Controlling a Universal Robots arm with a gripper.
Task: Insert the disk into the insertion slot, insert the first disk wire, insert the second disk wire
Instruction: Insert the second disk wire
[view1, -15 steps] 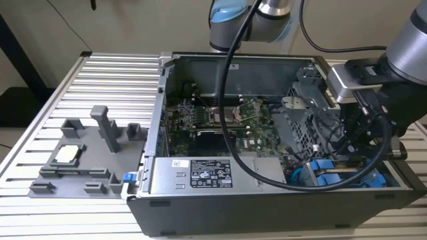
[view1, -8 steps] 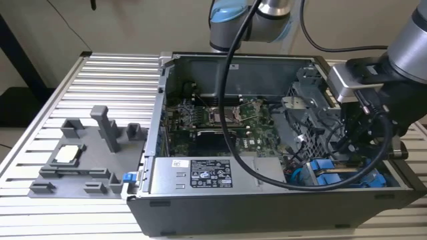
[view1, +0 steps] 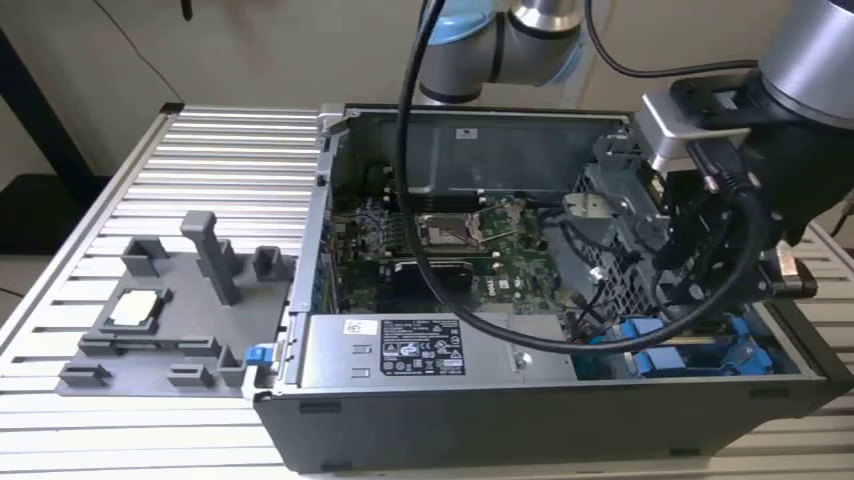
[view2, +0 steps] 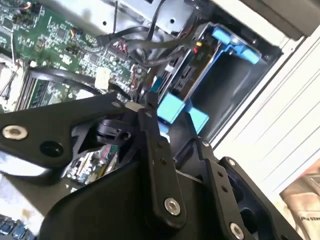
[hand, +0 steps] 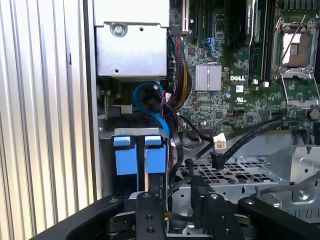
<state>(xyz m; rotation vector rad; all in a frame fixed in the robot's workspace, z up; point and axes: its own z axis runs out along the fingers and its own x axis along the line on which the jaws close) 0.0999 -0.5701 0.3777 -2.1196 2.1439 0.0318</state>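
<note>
Disk sits in the slot, inside the cage. I have the hand just over the disk. I cannot tell its grip.

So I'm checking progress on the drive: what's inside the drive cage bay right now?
A blue carrier sits in the grey drive cage, its blue front tabs facing out. The drive body itself is covered by the carrier and cage walls, and the gripper linkage hides the bay's near end.
</note>
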